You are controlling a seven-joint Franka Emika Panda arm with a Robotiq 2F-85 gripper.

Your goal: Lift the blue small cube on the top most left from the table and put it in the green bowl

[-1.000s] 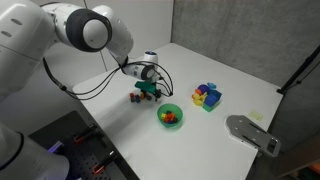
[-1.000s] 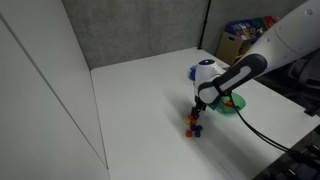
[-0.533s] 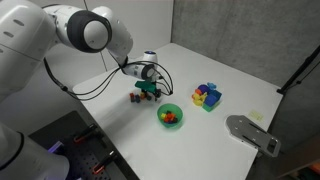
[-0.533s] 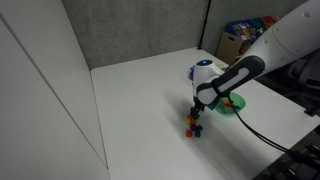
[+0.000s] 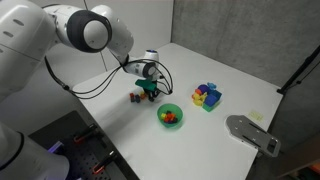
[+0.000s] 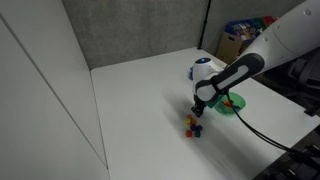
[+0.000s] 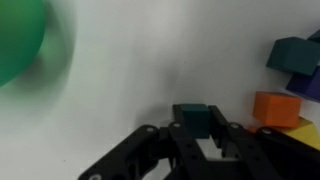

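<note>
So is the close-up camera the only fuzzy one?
Mostly, yes. Wrist view: the bowl is a soft green smear, but the gripper and the blue cube it holds are fairly sharp. Both exterior views: sharper, evenly lit, only faint shadows.

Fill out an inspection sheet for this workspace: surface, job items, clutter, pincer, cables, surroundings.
Surface: white table, bare parts look clean.
Job's things: blue cube held in the pincer; green bowl nearby, with red and orange pieces inside.
Clutter: small cubes below the pincer; block pile beyond the bowl.
Pincer: shut on the blue cube, still down at the table top.
Cables: black cable loops along the arm.
Surroundings: grey mount at the table edge; box of colourful items behind.
</note>
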